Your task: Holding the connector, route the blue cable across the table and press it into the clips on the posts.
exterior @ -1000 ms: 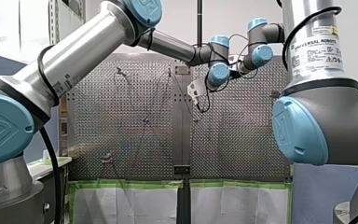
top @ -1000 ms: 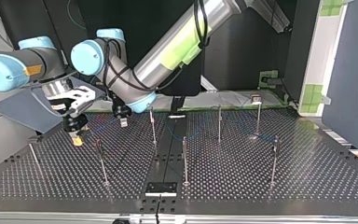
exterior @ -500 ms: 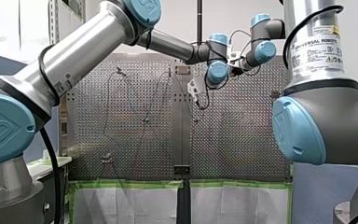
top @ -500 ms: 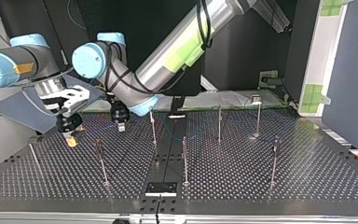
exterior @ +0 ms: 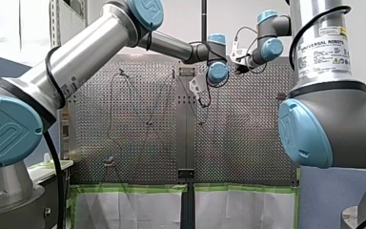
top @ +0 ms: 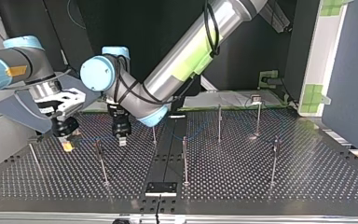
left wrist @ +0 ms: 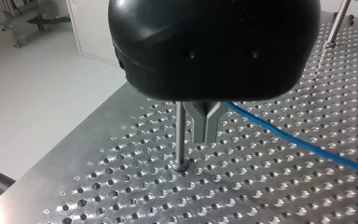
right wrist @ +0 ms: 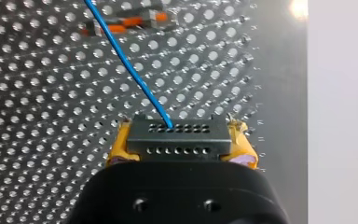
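Over at the top view's left, my right gripper point(top: 67, 145) has its yellow pads point(right wrist: 120, 148) clamped on the connector point(right wrist: 177, 138), low over the table point(top: 307, 186), w/ the blue cable point(right wrist: 130, 70) leaving its face. Next along, my left gripper point(top: 121, 141) hangs w/ fingers narrow, just beside a post point(left wrist: 180, 135); the cable runs off beside them toward the posts point(top: 219, 123) further right, can't tell if it's nipped. Reckon it needs light tension and the cable lined up square over the clip before pressing down, else it'll slip past.
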Available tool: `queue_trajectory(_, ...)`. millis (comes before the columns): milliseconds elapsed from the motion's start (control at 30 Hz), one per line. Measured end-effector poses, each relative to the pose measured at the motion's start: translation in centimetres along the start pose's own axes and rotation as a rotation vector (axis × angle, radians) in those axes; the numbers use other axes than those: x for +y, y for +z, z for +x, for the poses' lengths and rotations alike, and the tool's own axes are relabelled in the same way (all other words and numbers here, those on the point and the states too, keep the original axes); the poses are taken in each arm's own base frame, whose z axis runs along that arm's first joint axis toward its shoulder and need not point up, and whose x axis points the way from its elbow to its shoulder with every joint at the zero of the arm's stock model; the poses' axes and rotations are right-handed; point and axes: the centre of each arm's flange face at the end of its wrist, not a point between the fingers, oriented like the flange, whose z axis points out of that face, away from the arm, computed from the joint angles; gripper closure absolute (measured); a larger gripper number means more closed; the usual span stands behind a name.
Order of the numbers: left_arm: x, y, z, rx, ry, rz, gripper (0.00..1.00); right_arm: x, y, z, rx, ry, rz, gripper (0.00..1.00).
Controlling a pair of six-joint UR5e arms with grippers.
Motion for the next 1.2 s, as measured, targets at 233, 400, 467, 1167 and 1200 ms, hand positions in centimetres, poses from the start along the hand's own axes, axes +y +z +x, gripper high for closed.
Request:
queue_trajectory(233,0.2,1.5,-0.4,-0.020,-0.013,0.042,1.00,0.0,0.2,0.4,0.001,0.006,0.016,1.00)
queue_trajectory(400,0.2,2.3,-0.6,-0.030,-0.018,0.081,1.00,0.1,0.5,-0.2,-0.008,0.008,0.022,1.00)
queue_trajectory(467,0.2,2.6,-0.6,-0.030,-0.019,0.093,1.00,0.3,0.7,-0.6,-0.015,0.008,0.022,1.00)
queue_trajectory(1167,2.3,4.8,2.2,0.020,0.021,0.136,1.00,3.1,2.3,-2.0,-0.025,0.015,0.017,1.00)
queue_trajectory(1200,2.3,4.7,2.3,0.024,0.022,0.136,0.87,3.2,2.3,-1.9,-0.025,0.014,0.018,1.00)
